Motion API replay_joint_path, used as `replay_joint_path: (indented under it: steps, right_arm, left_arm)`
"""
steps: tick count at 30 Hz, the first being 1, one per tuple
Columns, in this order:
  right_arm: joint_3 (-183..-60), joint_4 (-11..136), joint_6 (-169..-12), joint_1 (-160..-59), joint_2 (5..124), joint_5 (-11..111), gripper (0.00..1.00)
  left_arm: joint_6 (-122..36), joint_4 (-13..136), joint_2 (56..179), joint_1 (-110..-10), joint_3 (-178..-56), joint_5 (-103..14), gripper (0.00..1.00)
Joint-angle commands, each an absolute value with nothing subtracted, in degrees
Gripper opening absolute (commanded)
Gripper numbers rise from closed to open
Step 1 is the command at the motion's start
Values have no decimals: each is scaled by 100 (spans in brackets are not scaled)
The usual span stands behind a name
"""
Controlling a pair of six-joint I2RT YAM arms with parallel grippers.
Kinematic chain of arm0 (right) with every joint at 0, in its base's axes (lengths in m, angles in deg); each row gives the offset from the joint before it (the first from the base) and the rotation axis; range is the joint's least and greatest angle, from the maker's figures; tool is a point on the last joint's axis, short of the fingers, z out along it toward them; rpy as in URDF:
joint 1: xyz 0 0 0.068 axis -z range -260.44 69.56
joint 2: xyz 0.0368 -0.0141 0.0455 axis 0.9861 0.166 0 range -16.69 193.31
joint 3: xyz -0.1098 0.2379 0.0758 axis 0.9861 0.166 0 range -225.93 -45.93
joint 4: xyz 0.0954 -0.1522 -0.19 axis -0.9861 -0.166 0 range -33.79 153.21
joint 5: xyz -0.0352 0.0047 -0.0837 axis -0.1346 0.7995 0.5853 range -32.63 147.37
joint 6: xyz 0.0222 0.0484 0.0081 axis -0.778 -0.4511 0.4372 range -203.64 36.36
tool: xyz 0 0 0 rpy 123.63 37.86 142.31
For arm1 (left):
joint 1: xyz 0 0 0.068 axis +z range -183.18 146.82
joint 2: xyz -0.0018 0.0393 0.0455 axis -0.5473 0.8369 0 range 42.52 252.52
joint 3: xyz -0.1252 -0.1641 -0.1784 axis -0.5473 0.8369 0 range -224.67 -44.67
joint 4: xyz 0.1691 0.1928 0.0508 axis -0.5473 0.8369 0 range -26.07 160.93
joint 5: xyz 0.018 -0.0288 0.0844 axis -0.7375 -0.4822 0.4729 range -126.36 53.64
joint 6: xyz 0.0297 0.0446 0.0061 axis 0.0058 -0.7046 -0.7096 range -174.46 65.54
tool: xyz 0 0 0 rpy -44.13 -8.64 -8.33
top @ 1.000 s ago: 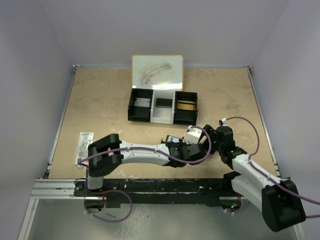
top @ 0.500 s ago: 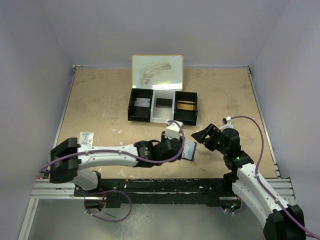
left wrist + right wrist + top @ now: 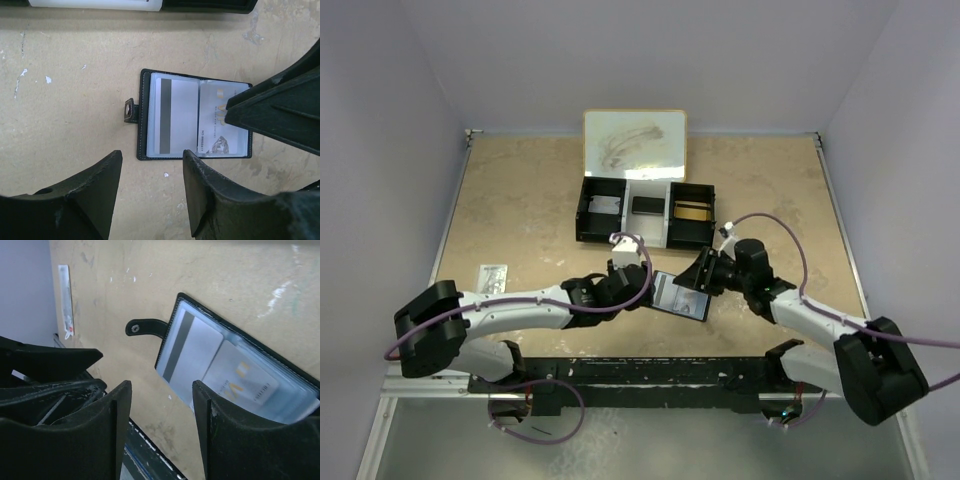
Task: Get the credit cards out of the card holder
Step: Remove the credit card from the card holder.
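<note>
The card holder (image 3: 681, 296) is lying open and flat on the table (image 3: 520, 200), near the middle of its near half, in front of the tray (image 3: 582, 212) and well apart from it. Its shiny pocketed inside is facing up, and two cards are sitting in the clear pockets: one with a dark stripe (image 3: 174, 116) on the side where the snap tab (image 3: 130, 110) is sticking out, and a pale one with gold lettering (image 3: 218, 131) on the other page. The left tool (image 3: 151, 161) is hovering at the holder's edge with its jaws standing apart and nothing between them but bare table, so it is released. The right tool (image 3: 161, 390) is reaching in from the opposite side, also spread and grasping nothing. In the left wrist view one of its fingers (image 3: 270, 112) is pointing over the gold-lettered card, though I cannot tell whether the tip is touching it. In the top view the two arms are meeting over the holder, the left tool (image 3: 642, 288) just beside its left edge and the right tool (image 3: 700, 276) at its right end. The tray is standing behind them with three compartments, black at both ends and white in the middle, and its white lid (image 3: 633, 145) is standing upright at the back. A small clear packet (image 3: 492, 284) is lying near the table's left edge, well apart from everything else.
</note>
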State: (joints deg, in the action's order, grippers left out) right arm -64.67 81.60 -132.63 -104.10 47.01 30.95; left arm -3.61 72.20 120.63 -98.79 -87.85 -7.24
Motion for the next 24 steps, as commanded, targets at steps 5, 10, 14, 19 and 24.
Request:
replay_joint_path:
  steps: [5, 10, 14, 19, 24]
  right_arm:
    - [-6824, 8400, -12947, -10694, 5590, 3531, 55]
    - [-6492, 8508, -13080, -10690, 6182, 3603, 50]
    - [-6447, 8632, -13128, -10689, 6271, 3884, 49]
    - [-6440, 8378, -13147, -10690, 6058, 4031, 49]
    - [-6447, 8123, -13166, -10689, 5712, 4209, 48]
  left_arm:
    - [85, 6636, 11850, -9870, -8391, -807, 49]
    - [134, 6594, 11684, -9870, -8253, -777, 49]
    - [126, 6460, 11605, -9868, -8203, -820, 49]
    - [116, 5943, 11765, -9868, -8248, -1191, 50]
    - [46, 5719, 12325, -9862, -8578, -1493, 50]
